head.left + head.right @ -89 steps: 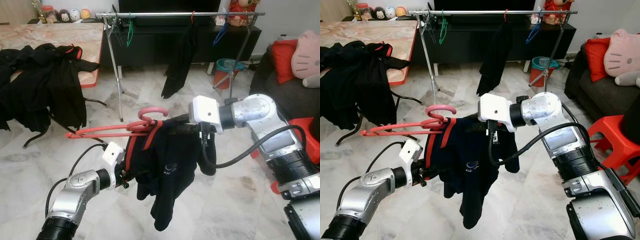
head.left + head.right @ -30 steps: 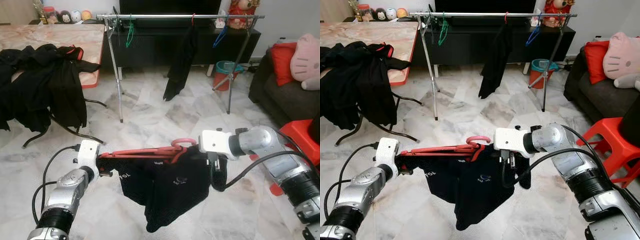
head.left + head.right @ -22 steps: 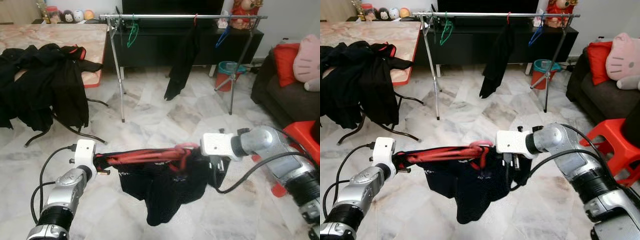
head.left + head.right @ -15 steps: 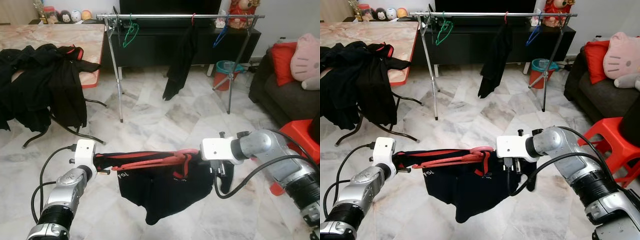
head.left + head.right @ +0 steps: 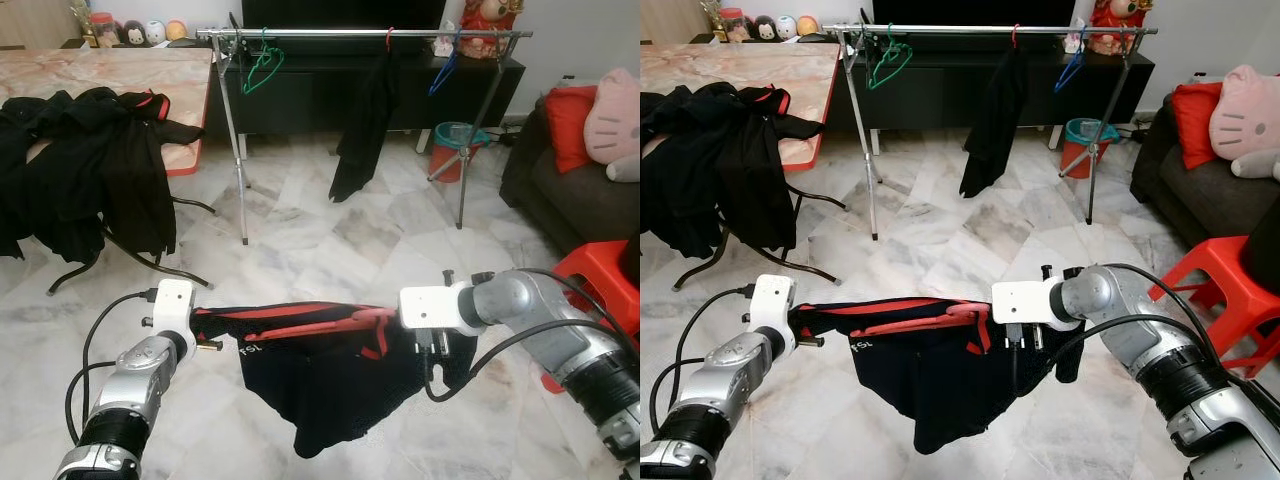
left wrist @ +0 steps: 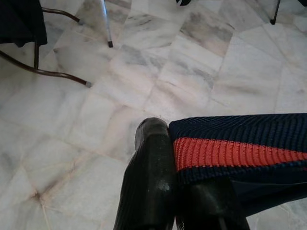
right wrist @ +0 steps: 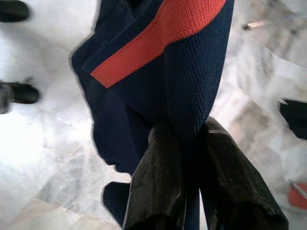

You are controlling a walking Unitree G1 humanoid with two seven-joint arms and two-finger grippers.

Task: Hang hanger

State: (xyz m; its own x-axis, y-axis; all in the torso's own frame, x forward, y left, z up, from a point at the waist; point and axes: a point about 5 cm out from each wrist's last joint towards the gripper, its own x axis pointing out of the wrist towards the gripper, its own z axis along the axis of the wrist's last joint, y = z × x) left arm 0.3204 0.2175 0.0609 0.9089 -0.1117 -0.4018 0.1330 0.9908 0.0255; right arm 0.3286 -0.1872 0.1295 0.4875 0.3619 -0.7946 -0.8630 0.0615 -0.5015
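Observation:
A dark navy garment (image 5: 330, 385) with red trim hangs stretched between my two grippers at about waist height. Along its top edge runs the pinkish-red hanger (image 5: 920, 320), mostly wrapped in the cloth, and I cannot make out its hook. My left gripper (image 6: 165, 139) is shut on the ribbed, red-striped hem at the garment's left end. My right gripper (image 7: 187, 134) is shut on a bunch of cloth at the right end. The clothes rail (image 5: 360, 34) stands far ahead, across open floor.
On the rail hang a green hanger (image 5: 262, 70), a black garment (image 5: 362, 120) and a blue hanger (image 5: 440, 72). A table (image 5: 150, 70) at left carries black clothes (image 5: 90, 170). A sofa (image 5: 560, 190), a red stool (image 5: 600, 270) and a bin (image 5: 455, 140) stand at right.
The hanger's hook, raised a second ago, has sunk into the cloth. The garment now lies flatter and spread between the grippers. Both grippers keep their hold.

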